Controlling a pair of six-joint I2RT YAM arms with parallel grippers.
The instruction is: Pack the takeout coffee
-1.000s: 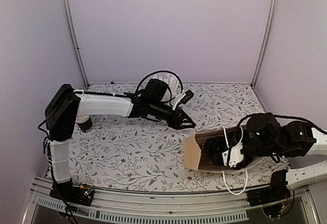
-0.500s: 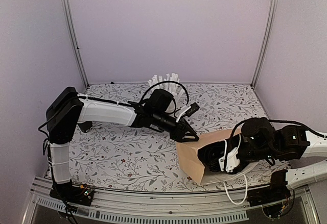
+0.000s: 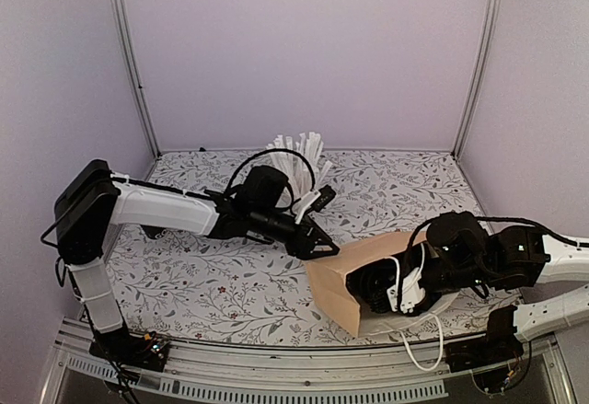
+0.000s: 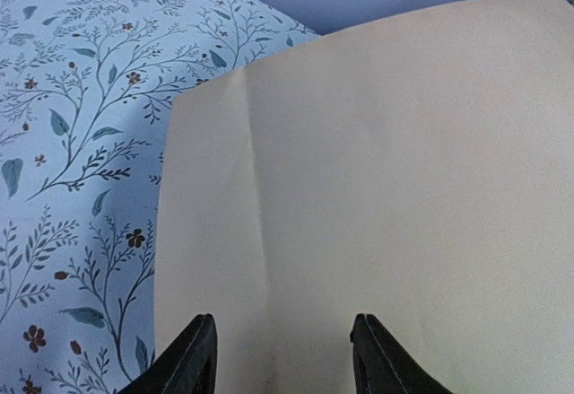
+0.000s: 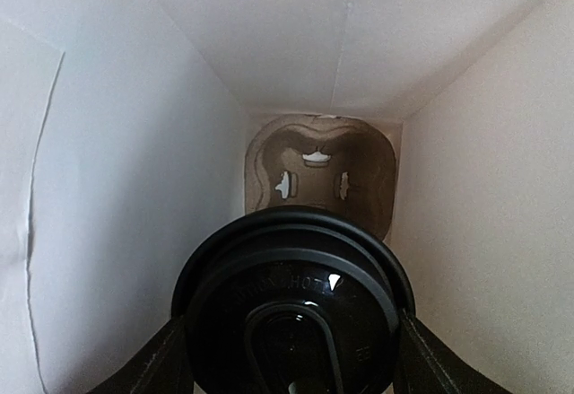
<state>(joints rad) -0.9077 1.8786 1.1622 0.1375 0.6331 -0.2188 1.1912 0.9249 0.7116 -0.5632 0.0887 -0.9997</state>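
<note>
Chiefly, the relation that counts: the lidded black takeout cup (image 5: 291, 300) sits between the right gripper (image 5: 291, 363) fingers. The brown moulded-pulp cup carrier (image 5: 320, 174) lies straight ahead of those jaws, deeper in, against the closed end of the tan paper bag (image 3: 354, 266).
Cup axis: it runs along the reach of the jaws, lid facing back toward the wrist and base toward the carrier. The next move looks like a straight push forward along that line.
Right jaws: pressed in on the cup from both sides, one dark finger at each edge of the lid. The cup wall itself is hidden under the lid.
Left jaws: the left gripper (image 4: 282, 349) stands spread with nothing between its fingers, its tips just above the bag's outer panel. I cannot tell whether they touch it.
Nearer arm: the right one, since it already carries the cup inside the bag. The left is placed to steady the bag from outside.
Bag: thin creased paper, lying on its side on the floral-printed table (image 3: 230, 275). It is likely to slide or buckle under a push.
Lid: smooth glossy plastic, round, with raised lettering and a sip tab.
Carrier: rough fibrous pulp with rounded corners and small cut-outs, its open face turned toward the jaws.
</note>
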